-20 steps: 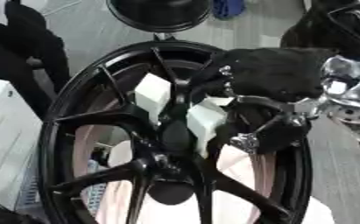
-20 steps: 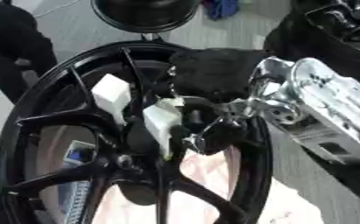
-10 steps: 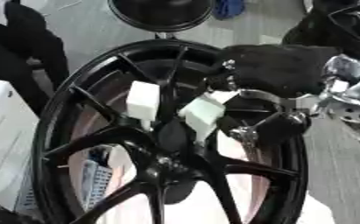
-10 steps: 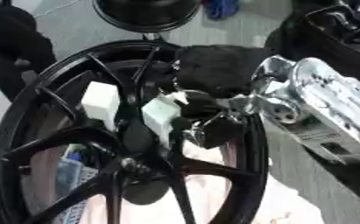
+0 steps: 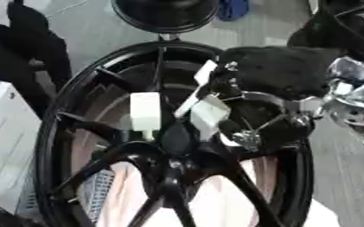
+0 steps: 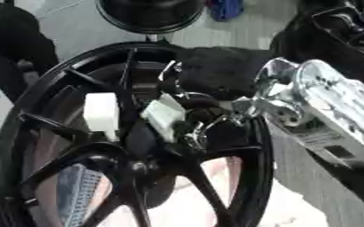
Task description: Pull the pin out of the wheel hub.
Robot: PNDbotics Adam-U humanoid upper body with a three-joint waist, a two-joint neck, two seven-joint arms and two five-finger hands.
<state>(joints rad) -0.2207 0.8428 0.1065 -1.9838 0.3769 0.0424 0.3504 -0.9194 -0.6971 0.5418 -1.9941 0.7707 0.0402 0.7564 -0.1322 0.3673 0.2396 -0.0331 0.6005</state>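
A black spoked wheel fills both views, its hub near the middle. Three white pieces stand up from the spokes just above the hub: a white block on the left, a thin white pin to its right and a second white block on the right. My right hand, black with a silver wrist, reaches in from the right over the rim. Its fingers are open about the right white block. My left hand does not show.
A round black stand and a blue thing lie beyond the wheel at the top. Dark shapes stand at the left edge. A pale box sits at the lower left, and pale cloth shows through the spokes.
The whole picture has not shifted, so the head has not moved. The left white block sits lower and nearer the hub than before. My right hand is still open about the right white block.
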